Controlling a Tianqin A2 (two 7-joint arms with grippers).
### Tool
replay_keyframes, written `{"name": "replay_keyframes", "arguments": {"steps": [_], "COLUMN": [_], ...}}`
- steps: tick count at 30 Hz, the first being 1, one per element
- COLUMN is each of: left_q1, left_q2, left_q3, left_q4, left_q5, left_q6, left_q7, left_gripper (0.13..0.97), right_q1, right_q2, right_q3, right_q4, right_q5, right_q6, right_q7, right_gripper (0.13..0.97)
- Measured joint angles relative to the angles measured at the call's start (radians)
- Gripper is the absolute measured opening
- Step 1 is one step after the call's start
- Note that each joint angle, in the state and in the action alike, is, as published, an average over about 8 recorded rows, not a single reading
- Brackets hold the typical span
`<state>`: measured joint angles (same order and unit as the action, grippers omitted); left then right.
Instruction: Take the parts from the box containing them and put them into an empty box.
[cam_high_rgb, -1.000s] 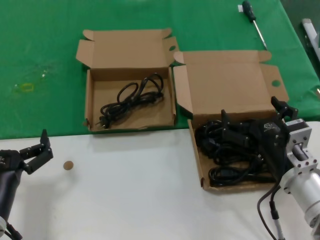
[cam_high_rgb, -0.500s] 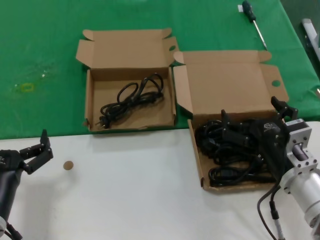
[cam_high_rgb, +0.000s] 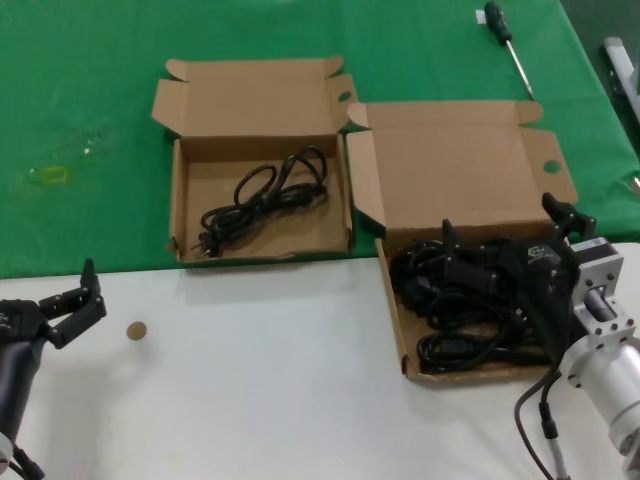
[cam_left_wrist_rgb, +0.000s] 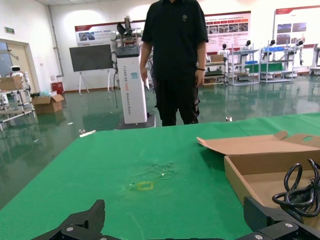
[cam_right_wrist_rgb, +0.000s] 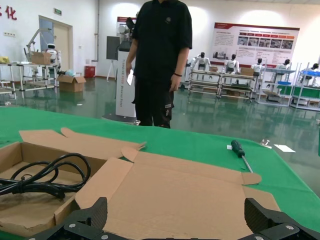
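Observation:
The larger, wider box (cam_high_rgb: 395, 300) lies on the right with its holed flap lid (cam_high_rgb: 450, 180) open; several coiled black cords (cam_high_rgb: 445, 300) fill it. My right gripper (cam_high_rgb: 500, 220) hovers open just over those cords, nothing between its fingers; in the right wrist view the right gripper (cam_right_wrist_rgb: 175, 210) faces the lid (cam_right_wrist_rgb: 175, 190). To the left stands the smaller box (cam_high_rgb: 180, 200), with one black cord (cam_high_rgb: 265, 195) lying inside it. My left gripper (cam_high_rgb: 75, 300) waits open over the white table at the near left, empty, and in its own view the left gripper (cam_left_wrist_rgb: 175, 212) faces the open green cloth.
A green-handled screwdriver (cam_high_rgb: 505, 40) lies on the green cloth at the far right. A small brown disc (cam_high_rgb: 136, 330) sits on the white table near my left gripper. A person in black (cam_left_wrist_rgb: 175, 60) stands beyond the table's far edge.

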<state>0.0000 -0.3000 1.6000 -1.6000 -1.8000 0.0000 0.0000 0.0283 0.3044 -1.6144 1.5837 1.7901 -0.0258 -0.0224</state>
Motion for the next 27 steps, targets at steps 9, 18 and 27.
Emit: {"name": "replay_keyframes", "arguments": {"steps": [9, 18, 27], "left_q1": [0.0, 0.0, 0.0], "left_q2": [0.0, 0.0, 0.0], "left_q3": [0.0, 0.0, 0.0], "left_q4": [0.0, 0.0, 0.0], "left_q5": [0.0, 0.0, 0.0], "left_q6": [0.0, 0.0, 0.0], "left_q7": [0.0, 0.0, 0.0], "left_gripper": [0.966, 0.966, 0.966], "right_q1": [0.0, 0.0, 0.0], "right_q2": [0.0, 0.0, 0.0], "right_q3": [0.0, 0.0, 0.0], "right_q4": [0.0, 0.0, 0.0], "right_q5": [0.0, 0.0, 0.0], "right_q6": [0.0, 0.0, 0.0], "right_q7": [0.0, 0.0, 0.0], "right_gripper": [0.966, 0.966, 0.966]}}
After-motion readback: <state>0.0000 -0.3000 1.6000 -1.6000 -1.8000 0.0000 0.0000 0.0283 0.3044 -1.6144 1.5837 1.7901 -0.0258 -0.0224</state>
